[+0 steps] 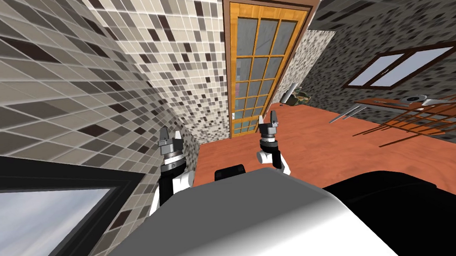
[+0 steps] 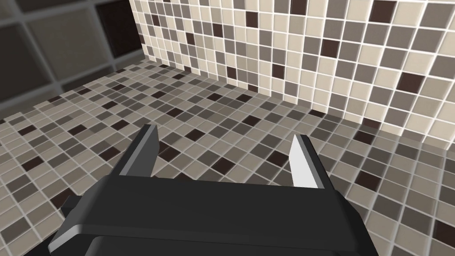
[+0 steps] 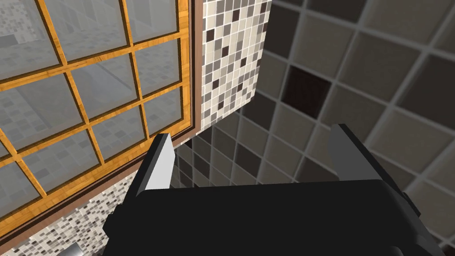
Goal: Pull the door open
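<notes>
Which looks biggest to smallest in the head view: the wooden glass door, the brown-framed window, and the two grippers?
1. door
2. brown-framed window
3. left gripper and right gripper: about alike, so unranked; both sit nearer the camera.

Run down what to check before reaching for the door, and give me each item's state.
1. Door in sight: ok, straight ahead beyond the right gripper.
2. Right gripper open and empty: ok.
3. Left gripper open and empty: ok, facing the tiled wall.
4. Handle spotted: cannot tell.
5. Right gripper at the door: not ok, it is apart from the door and grasps nothing.
</notes>
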